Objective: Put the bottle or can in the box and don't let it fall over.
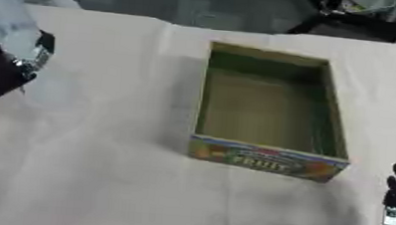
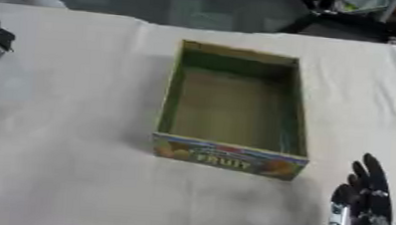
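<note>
My left hand (image 1: 13, 64) comes in at the left edge, well to the left of the box (image 1: 267, 112), and it appears to be curled round a pale, see-through bottle (image 1: 7, 16) that rises above it toward the top corner. The bottle is blurred, so I cannot say how much of the grip is thumb and how much is fingers, only that the black and silver of the hand wraps its lower part. I judge it is held upright and up off the cloth so it can travel across and go down base first, which is what keeps it from tipping.

My right hand (image 2: 365, 211) rests idle below and to the right of the box, fingers straight and pointing up, holding nothing. It sits clear of the box, I think to leave that side free.

The box stands in the middle of the white tablecloth (image 1: 92, 177), open side up, its printed "FRUIT" end facing me. Nothing lies inside it.

Counting: one box, one bottle, two hands. I see no can.
</note>
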Controlling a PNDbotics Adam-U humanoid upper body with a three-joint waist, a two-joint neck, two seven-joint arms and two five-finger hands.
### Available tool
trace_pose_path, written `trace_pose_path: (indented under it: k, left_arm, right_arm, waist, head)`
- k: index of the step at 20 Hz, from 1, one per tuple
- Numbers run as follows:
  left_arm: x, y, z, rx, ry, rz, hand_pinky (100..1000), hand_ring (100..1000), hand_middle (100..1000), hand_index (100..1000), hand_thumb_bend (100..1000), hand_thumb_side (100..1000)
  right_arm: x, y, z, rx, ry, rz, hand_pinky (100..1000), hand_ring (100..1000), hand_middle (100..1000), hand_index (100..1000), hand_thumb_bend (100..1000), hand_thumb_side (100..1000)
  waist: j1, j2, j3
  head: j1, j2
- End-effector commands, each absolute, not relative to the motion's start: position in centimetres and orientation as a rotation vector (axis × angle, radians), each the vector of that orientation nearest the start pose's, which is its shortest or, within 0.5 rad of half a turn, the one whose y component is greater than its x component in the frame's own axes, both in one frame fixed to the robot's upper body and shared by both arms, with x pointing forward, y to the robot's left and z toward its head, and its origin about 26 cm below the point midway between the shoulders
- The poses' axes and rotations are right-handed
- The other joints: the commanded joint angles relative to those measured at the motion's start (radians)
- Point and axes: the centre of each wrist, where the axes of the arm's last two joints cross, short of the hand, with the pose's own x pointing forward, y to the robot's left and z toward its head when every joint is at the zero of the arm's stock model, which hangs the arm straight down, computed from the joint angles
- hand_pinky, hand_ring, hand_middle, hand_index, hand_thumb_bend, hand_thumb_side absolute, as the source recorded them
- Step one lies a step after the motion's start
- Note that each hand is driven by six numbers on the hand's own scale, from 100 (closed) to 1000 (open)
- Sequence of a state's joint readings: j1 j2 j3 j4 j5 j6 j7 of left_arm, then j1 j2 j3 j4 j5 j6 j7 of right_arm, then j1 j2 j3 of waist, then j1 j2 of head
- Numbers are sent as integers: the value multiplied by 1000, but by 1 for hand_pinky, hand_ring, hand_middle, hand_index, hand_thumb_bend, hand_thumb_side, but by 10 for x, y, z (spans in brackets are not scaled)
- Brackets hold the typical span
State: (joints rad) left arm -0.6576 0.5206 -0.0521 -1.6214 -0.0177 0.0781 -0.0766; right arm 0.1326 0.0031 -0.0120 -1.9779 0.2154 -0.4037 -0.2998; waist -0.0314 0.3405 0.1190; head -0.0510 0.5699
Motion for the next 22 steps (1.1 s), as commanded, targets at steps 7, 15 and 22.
trace_pose_path:
  k: [7,15,22]
  left_arm:
    - [350,217,314,103,-2301,-679,1000,1000,472,332,100,672]
    - [350,142,308,-115,-2279,-724,1000,1000,482,344,100,672]
    - [355,97,293,-70,-2306,-742,1000,1000,482,345,100,672]
  right_arm:
    - [234,-254,70,-414,-2279,-162,1000,1000,1000,1000,100,667]
    - [235,-259,72,-393,-2292,-171,1000,1000,1000,1000,100,671]
    - [236,-265,75,-365,-2310,-192,1000,1000,1000,1000,100,675]
  waist:
    - [10,-28,0]
    - [21,-31,-19]
    - [28,-31,-38]
  head:
    - [-21,12]
    - [-17,3]
    - [-4,5]
